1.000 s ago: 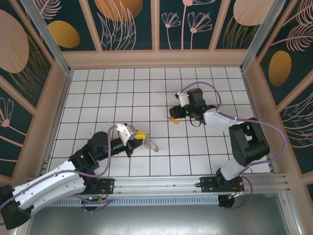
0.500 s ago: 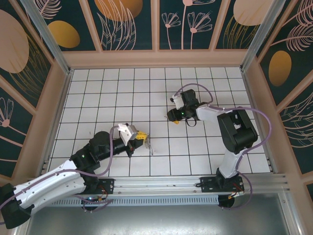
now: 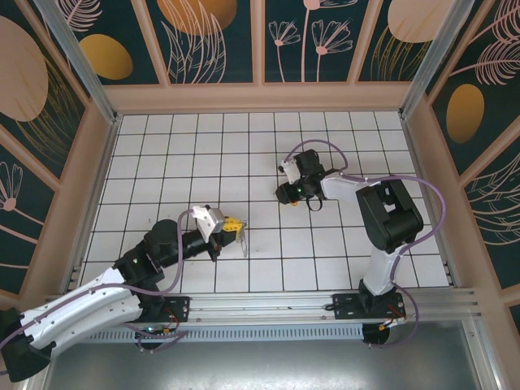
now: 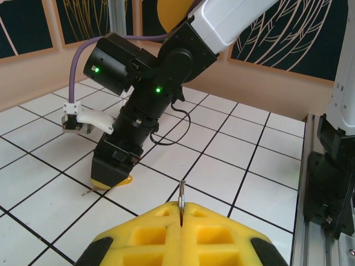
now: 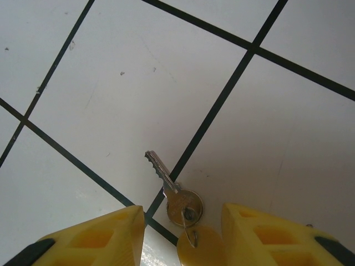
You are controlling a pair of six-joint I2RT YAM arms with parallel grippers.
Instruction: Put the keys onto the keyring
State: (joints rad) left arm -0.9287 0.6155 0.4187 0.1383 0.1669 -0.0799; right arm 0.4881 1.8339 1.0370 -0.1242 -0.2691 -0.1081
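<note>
Carefully now, with my left gripper [image 4: 181, 217] pinched shut on the keyring [image 4: 181, 195], I judge my right gripper [image 5: 183, 235], part-open and empty astride the silver key [image 5: 166, 183] with an orange tag [image 5: 201, 246] on the tile [image 5: 111, 100], should centre on its head and close slowly so it doesn't skate away.

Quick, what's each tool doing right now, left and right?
Left tool: closed, pinching the keyring.
Right tool: open, straddling a key, not gripping it.
</note>
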